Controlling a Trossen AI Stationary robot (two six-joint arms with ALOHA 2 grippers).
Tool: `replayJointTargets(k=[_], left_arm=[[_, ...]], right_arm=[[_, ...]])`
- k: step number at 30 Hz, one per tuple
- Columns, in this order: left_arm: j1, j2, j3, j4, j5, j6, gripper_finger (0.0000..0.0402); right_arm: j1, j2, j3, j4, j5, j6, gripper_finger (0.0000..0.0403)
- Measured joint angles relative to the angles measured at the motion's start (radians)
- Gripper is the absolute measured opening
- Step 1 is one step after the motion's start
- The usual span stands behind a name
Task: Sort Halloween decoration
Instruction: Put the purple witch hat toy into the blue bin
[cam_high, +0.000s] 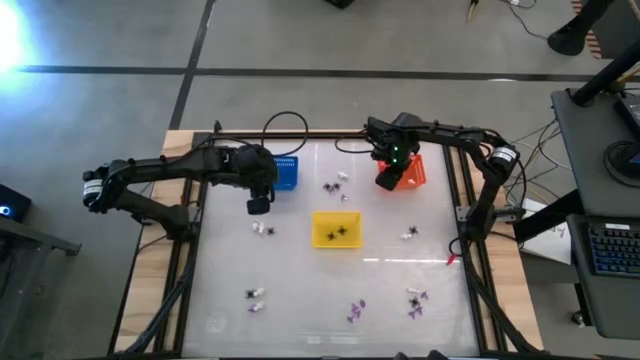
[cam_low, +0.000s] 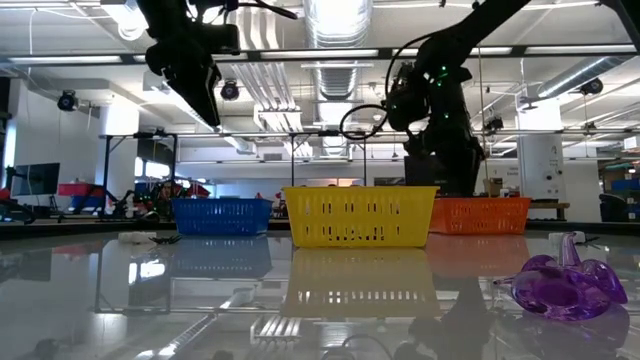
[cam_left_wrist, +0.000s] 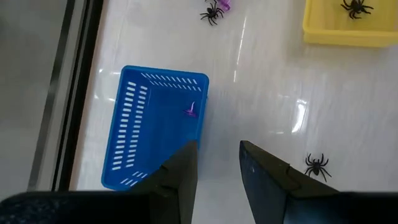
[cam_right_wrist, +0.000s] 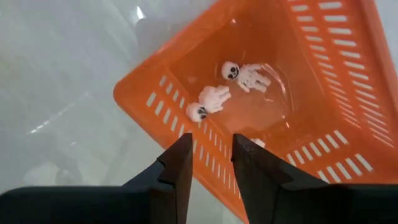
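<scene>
My right gripper (cam_high: 386, 181) (cam_right_wrist: 211, 163) hangs open, pointing down over the near-left wall of the orange basket (cam_right_wrist: 292, 93). At least three white skeleton trinkets (cam_right_wrist: 245, 74) (cam_right_wrist: 208, 101) lie on the basket's floor. My left gripper (cam_high: 258, 206) (cam_left_wrist: 217, 177) stands open above the table, beside the blue basket (cam_left_wrist: 152, 124), with nothing between its fingers. A purple trinket (cam_left_wrist: 191, 111) lies in that basket. The yellow basket (cam_high: 335, 228) holds black spiders. More trinkets lie loose on the table, among them a black spider (cam_left_wrist: 317, 165), white ones (cam_high: 263, 228) and purple ones (cam_high: 355, 312).
The three baskets stand in the table's far half, blue at the left, yellow (cam_low: 358, 215) in the middle, orange at the right. Loose trinkets lie near the front edge, with a purple one (cam_low: 565, 285) close to the low camera. Metal frame rails (cam_high: 190, 240) run along both sides.
</scene>
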Motion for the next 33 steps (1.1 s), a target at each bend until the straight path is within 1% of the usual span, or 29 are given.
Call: replayJointTargets(k=[4, 11, 14, 15, 18, 21, 24, 29, 33], left_arm=[[0.000, 0.000, 0.000, -0.019, 0.000, 0.000, 0.0102], [0.000, 0.007, 0.000, -0.025, 0.000, 0.063, 0.0102], [0.000, 0.018, 0.000, -0.025, 0.000, 0.066, 0.0102], [0.000, 0.020, 0.000, -0.024, -0.006, 0.056, 0.0102], [-0.001, 0.023, 0.000, -0.019, -0.073, -0.001, 0.0102], [0.001, 0.019, 0.000, -0.019, -0.132, -0.031, 0.0102], [0.004, 0.015, 0.000, -0.019, -0.142, -0.034, 0.0102], [0.008, 0.016, 0.000, -0.020, -0.151, -0.034, 0.0102], [0.009, 0.016, 0.000, -0.020, -0.165, -0.034, 0.0102]], right_arm=[[0.000, 0.000, 0.020, -0.004, 0.000, 0.019, 0.0104], [0.001, -0.014, 0.086, -0.002, 0.000, 0.082, 0.0093], [0.001, -0.014, 0.105, -0.004, 0.000, 0.091, 0.0088], [0.001, -0.014, 0.109, -0.003, 0.000, 0.091, 0.0087], [0.001, -0.014, 0.118, 0.026, 0.000, 0.083, 0.0086], [0.001, -0.013, 0.120, 0.073, 0.000, 0.021, 0.0087], [0.001, -0.013, 0.124, 0.095, -0.011, 0.001, 0.0086], [0.003, -0.013, 0.124, 0.141, -0.084, 0.012, 0.0082], [0.027, -0.013, 0.124, 0.188, -0.106, 0.014, 0.0082]])
